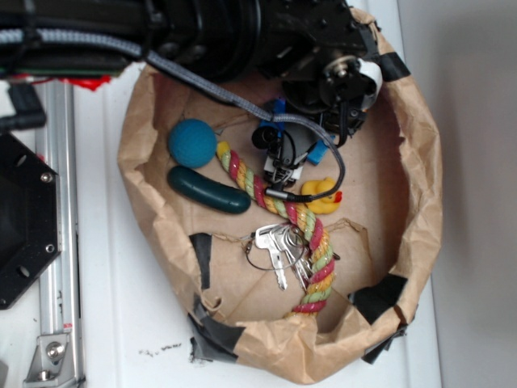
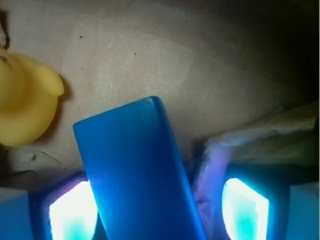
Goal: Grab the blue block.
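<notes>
Black robot arm (image 1: pixel 242 32) with bulky rounded housings, a grey braided cable (image 1: pixel 194 81) running along it, a white round part near the wrist, and blue glowing pads (image 2: pixel 75 212) on its gripper (image 1: pixel 295 158)

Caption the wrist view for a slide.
Flat bright-blue rectangular block between the hand's glowing pads, yellow rubber duck beside it on brown paper.

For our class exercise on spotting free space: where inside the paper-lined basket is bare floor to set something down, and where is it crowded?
Bare paper lies right of the rubber duck toward the basket wall, and below the green capsule left of the keys. It is crowded mid-basket around the rope, gripper and blue block.
</notes>
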